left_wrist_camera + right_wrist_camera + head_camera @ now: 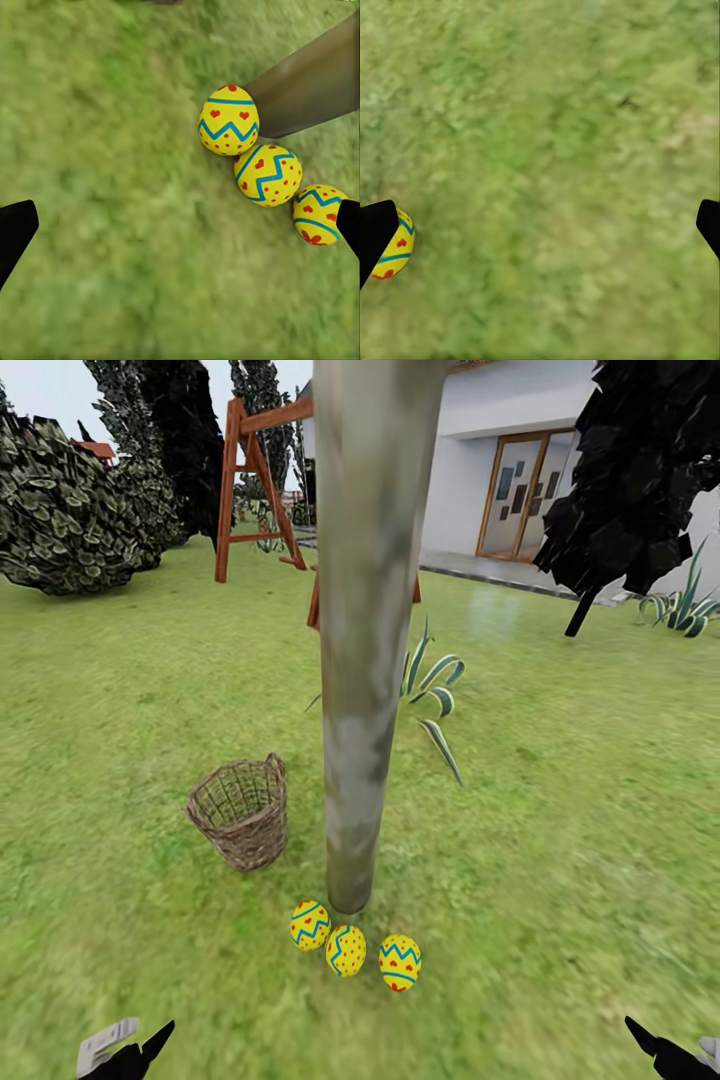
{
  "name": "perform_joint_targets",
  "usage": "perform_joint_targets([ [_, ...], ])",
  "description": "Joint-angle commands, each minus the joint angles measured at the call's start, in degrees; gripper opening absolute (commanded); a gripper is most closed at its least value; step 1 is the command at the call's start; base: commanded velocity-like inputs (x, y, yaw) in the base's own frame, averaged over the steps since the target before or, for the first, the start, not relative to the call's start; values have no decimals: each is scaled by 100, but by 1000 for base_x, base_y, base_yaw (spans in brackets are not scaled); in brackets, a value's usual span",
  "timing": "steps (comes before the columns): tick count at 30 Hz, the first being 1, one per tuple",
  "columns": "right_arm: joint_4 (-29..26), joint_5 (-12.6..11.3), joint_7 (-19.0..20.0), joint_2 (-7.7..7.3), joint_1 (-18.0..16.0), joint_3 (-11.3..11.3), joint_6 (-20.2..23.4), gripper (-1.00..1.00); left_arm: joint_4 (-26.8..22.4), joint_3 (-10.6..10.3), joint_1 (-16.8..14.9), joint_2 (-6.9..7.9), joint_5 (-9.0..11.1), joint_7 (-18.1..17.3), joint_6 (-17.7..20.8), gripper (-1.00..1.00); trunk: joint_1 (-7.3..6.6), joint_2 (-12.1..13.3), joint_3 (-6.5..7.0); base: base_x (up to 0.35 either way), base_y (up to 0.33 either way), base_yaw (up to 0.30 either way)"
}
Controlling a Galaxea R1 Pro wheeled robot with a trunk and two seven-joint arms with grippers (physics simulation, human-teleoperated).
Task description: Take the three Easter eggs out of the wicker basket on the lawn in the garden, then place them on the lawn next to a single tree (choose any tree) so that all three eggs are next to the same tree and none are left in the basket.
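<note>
Three yellow Easter eggs [310, 925] [346, 950] [400, 962] lie in a row on the lawn [560, 860], at the foot of the pale grey-tan tree [365, 660]. In the left wrist view the eggs [229, 120] [268, 175] [319, 214] sit against the trunk [307, 86]. The wicker basket [242, 815] stands upright just left of the trunk, and I see nothing yellow inside it. My left gripper [135, 1045] [180, 229] hangs open above the grass, near the eggs. My right gripper [675, 1050] [540, 229] is open too, with one egg [396, 247] beside a fingertip.
A striped spiky plant [435, 695] grows right behind the trunk. Farther back stand a wooden swing frame [250, 480], a round bush [65, 505], a dark-leaved tree [640, 480] and the house [520, 470]. Open grass spreads to both sides.
</note>
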Motion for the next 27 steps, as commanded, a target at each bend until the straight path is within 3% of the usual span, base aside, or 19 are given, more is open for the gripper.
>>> perform_joint_targets([
  [1,24,-38,36,2,-11,49,-23,100,10,15,-4,1,-4,-21,-20,100,-23,39,23,0,0,0],
  [27,24,-38,36,1,-9,57,-23,100,10,15,-6,0,-4,-21,-20,100,-594,1082,729,0,0,0],
])
